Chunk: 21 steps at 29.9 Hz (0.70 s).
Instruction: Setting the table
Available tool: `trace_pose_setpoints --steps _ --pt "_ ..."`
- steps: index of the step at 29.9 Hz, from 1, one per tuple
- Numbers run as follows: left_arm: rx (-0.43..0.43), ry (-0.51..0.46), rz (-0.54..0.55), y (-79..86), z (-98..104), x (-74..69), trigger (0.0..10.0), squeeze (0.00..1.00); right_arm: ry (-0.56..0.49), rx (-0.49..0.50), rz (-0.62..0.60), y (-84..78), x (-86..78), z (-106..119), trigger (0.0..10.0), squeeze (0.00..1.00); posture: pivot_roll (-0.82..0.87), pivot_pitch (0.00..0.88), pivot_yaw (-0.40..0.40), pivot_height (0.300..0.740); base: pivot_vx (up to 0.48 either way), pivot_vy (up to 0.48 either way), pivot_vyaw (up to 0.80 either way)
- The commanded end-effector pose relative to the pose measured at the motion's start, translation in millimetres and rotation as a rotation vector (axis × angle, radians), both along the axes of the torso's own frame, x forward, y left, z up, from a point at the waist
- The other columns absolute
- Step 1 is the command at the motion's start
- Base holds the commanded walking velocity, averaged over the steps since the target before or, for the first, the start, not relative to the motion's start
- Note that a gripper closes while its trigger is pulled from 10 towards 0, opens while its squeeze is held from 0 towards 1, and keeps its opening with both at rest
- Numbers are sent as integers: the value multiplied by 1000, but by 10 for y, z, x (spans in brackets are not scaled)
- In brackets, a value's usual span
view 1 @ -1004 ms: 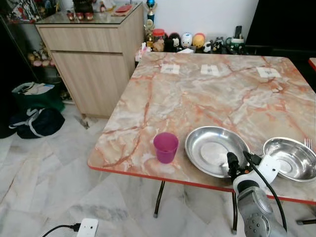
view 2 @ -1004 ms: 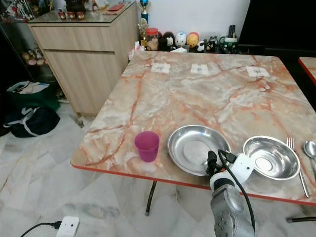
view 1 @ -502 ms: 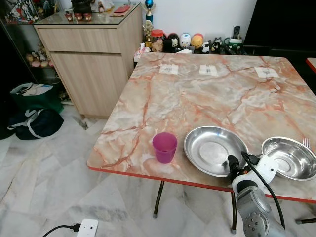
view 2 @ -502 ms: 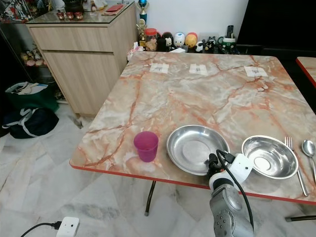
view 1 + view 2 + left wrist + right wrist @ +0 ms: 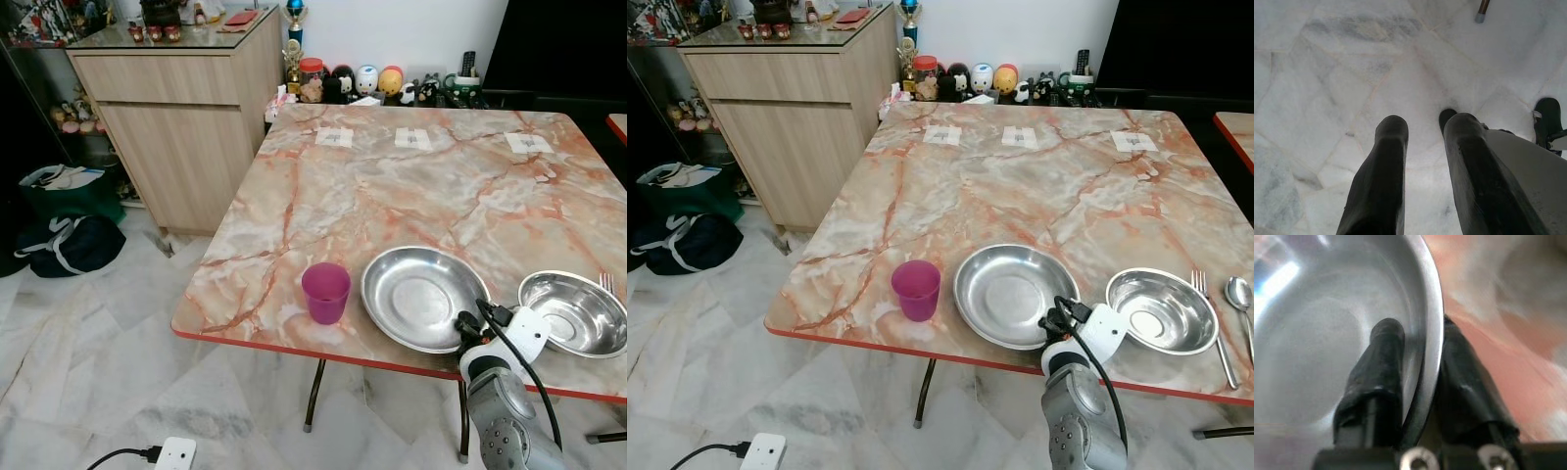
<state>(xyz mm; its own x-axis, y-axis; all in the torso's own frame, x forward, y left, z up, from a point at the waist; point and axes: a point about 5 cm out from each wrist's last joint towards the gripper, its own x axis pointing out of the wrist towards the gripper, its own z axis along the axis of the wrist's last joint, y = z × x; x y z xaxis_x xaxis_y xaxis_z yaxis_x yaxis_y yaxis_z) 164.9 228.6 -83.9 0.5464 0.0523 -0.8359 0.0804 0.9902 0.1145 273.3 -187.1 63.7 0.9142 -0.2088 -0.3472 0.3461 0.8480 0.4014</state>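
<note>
Magenta plastic cup (image 5: 326, 291) stood left of the wide round steel plate (image 5: 421, 296) on the marble tabletop (image 5: 411, 196). Wrist view revealed the right hand (image 5: 1418, 382) pinching that plate's near rim; steel bowl (image 5: 573, 313) sat right of the plate.

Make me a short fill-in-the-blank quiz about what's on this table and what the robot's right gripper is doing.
1. The right gripper is shut on the rim of the large ____.
2. The cup left of the plate is ____ in colour.
3. Right of the plate sits a steel ____.
4. Between the bowl and the spoon lies a ____.

Missing words: plate; purple; bowl; fork
</note>
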Motion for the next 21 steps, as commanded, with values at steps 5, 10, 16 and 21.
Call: trace_pose_setpoints --steps 5,10,16,21 --pt "9 33 -12 11 -34 -81 10000 0 -146 -135 -25 -15 20 153 0 0 -124 6 32 740 0 0 0" --pt "14 33 -13 28 -32 -88 10000 0 -227 -190 -42 -28 18 269 0 0 -124 6 33 740 0 0 0" --pt "27 26 -23 30 -23 -67 10000 0 -412 -208 -125 -95 10 531 0 0 -131 14 39 740 0 0 0" --pt "22 23 -29 -68 -40 -52 10000 0 -471 -254 -117 -88 6 642 10000 0 -136 18 39 740 0 0 0"
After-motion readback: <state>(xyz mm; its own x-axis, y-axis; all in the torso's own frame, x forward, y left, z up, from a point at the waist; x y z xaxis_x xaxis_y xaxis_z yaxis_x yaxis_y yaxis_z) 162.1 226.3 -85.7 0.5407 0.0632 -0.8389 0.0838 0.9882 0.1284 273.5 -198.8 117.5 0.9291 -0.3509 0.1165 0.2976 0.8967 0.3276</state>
